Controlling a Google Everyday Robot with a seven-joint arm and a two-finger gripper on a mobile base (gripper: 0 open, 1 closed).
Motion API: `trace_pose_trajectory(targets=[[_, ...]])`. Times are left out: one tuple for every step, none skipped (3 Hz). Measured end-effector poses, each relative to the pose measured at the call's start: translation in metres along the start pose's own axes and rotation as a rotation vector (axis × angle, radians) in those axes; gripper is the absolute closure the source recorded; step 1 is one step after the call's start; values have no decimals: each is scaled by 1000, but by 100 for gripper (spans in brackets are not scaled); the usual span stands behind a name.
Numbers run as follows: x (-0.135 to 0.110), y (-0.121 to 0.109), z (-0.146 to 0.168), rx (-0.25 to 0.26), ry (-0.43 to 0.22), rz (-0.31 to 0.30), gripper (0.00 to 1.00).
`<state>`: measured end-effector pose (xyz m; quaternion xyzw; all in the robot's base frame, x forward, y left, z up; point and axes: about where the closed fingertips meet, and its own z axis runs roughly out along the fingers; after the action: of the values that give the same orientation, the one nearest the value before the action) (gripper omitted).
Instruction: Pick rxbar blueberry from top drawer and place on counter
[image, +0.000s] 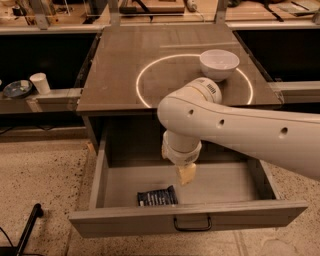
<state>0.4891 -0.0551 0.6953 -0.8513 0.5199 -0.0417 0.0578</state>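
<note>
The rxbar blueberry (157, 196), a dark flat wrapper with white print, lies on the floor of the open top drawer (188, 216), near its front left. My gripper (186, 175) hangs inside the drawer on the white arm, a little to the right of the bar and above it, apart from it. The counter (120, 70) with its white circle is behind the drawer.
A white bowl (219, 64) stands on the counter at the right of the circle. A white cup (39, 82) and a dark dish (16, 89) sit on a low shelf at the left. A black pole (27, 230) leans at the bottom left over speckled floor.
</note>
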Motion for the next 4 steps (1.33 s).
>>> trace_pose_trajectory(targets=[[-4, 4, 31, -59, -11, -27, 31], [-15, 20, 56, -129, -39, -48, 31], [-28, 32, 68, -164, -71, -63, 31], [-48, 38, 78, -183, -105, -99, 31]])
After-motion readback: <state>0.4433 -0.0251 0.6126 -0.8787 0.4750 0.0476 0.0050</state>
